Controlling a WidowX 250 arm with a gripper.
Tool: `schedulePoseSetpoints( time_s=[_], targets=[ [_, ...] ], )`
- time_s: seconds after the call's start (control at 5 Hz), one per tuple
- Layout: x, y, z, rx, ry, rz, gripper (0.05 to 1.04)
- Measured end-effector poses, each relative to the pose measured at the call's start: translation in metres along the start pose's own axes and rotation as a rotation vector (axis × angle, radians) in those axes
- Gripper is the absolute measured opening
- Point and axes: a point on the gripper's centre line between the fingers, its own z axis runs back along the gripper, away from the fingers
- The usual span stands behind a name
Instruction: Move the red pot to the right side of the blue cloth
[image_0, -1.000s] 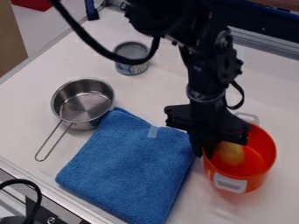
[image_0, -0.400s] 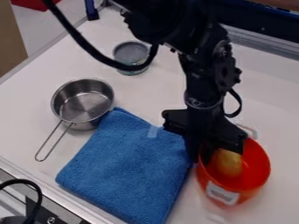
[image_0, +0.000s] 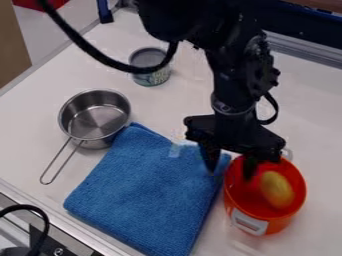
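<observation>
Evidently the pincer (image_0: 231, 173) is open, its two fingers well parted and gripping nothing: one hangs over the upper right corner of the blue cloth (image_0: 147, 190), the other reaches down inside the rim of the red pot, with the pot's left wall between them. Whether either finger brushes the wall or the cloth, I cannot tell. The red pot (image_0: 279, 222) is at the lower right of the frame, just beside the cloth's right edge, and looks to be standing on the tabletop (image_0: 60, 85) with a yellowish thing (image_0: 276, 190) inside it. So the placing seems as good as done (provided a spot this close to the cloth counts as its right side, which I think it does). What is left, I judge, is to lift the pincer straight up and clear, without snagging the rim or dragging the cloth. Further out, a steel pan (image_0: 93, 117) sits left of centre, near the cloth's upper left corner, and a can (image_0: 152, 75) stands towards the top of the frame.
</observation>
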Motion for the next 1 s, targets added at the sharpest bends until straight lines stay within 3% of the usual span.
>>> schedulePoseSetpoints(
  time_s=[0.2,0.4,0.6,0.8,1.0],
  targets=[
    [0.000,0.000,0.007,-0.009,-0.006,-0.002,0.991],
    [0.007,0.011,0.027,-0.009,-0.023,0.032,0.999],
    [0.019,0.030,0.039,0.024,-0.035,0.078,0.999],
    [0.035,0.055,0.049,0.093,-0.077,0.181,0.999],
    [0.047,0.076,0.056,0.104,-0.099,0.241,0.999]
  ],
)
